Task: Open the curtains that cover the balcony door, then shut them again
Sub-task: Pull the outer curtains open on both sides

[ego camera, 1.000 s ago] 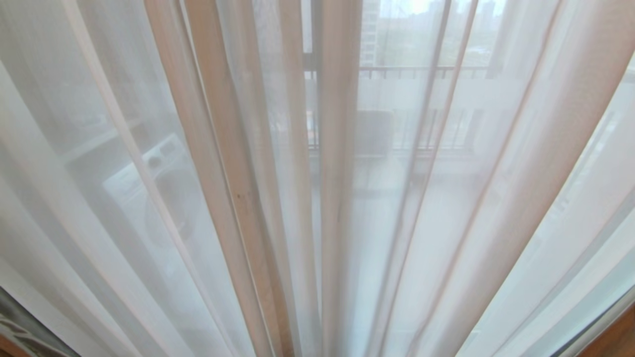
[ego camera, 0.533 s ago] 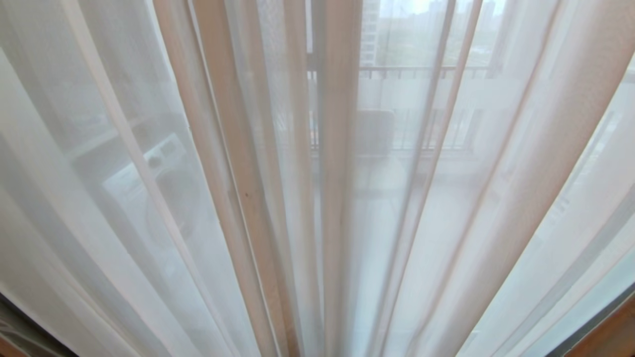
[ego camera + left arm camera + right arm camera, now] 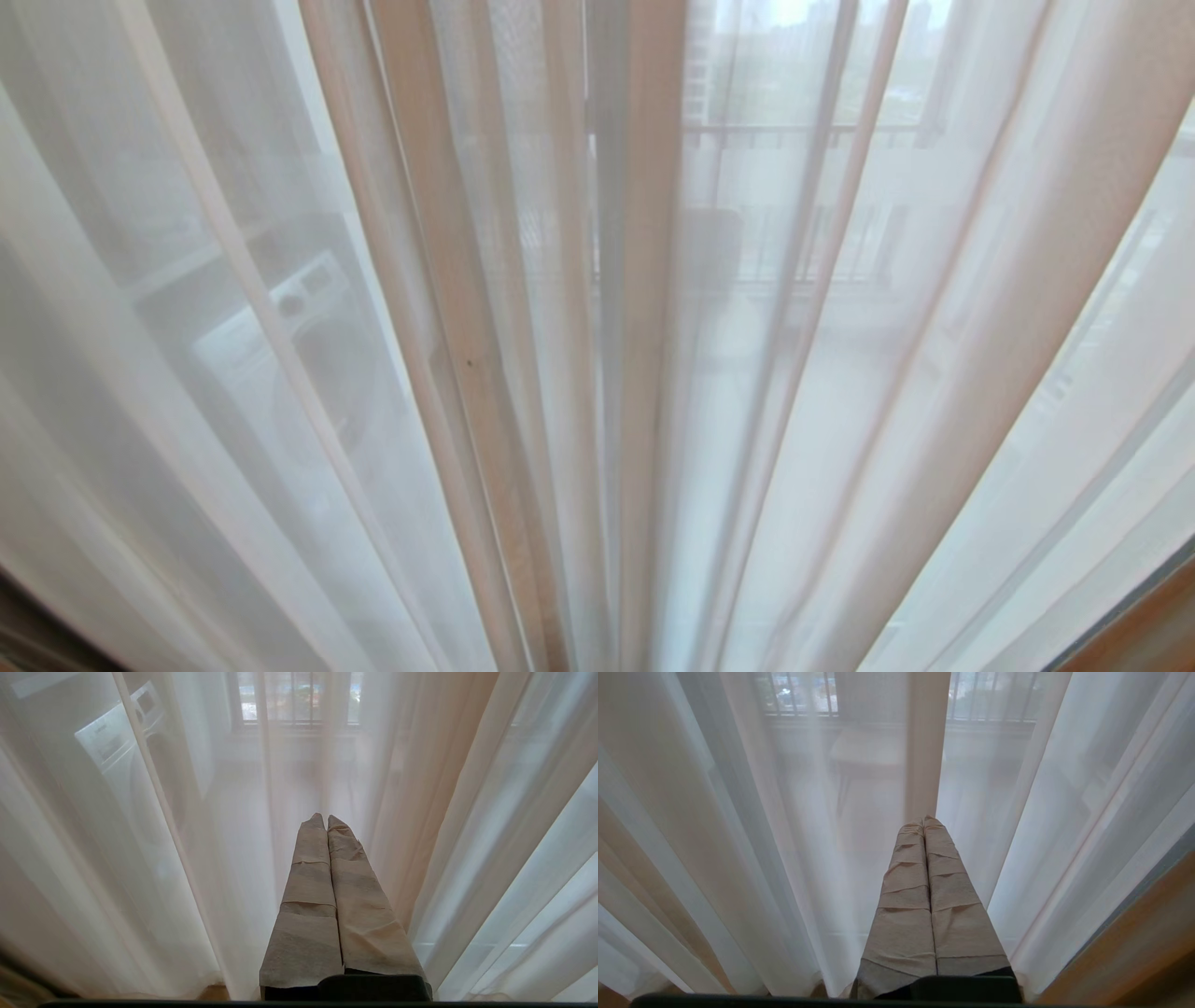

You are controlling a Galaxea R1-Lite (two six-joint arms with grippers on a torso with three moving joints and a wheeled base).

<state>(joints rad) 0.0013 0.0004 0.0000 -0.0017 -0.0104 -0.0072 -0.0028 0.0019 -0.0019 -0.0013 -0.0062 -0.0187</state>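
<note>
Sheer white curtains [image 3: 280,373] hang in long folds across the whole head view, drawn shut, with tan-tinted pleats [image 3: 644,280] down the middle. The balcony door is veiled behind them; the balcony railing shows dimly through. Neither arm appears in the head view. In the left wrist view, my left gripper [image 3: 325,817] is shut and empty, its tape-wrapped fingers [image 3: 308,882] together, tips close to the curtains [image 3: 467,812]. My right gripper [image 3: 923,820] is likewise shut and empty before the curtains [image 3: 714,835].
Through the sheer cloth I see a white washing machine [image 3: 299,345] on the left and a balcony railing [image 3: 794,135] farther back. A heavy brown drape borders the curtain at the lower right.
The middle folds have drifted slightly to the right, and the sheer cloth now covers a little more of the lower left corner. The balcony behind has not shifted.
</note>
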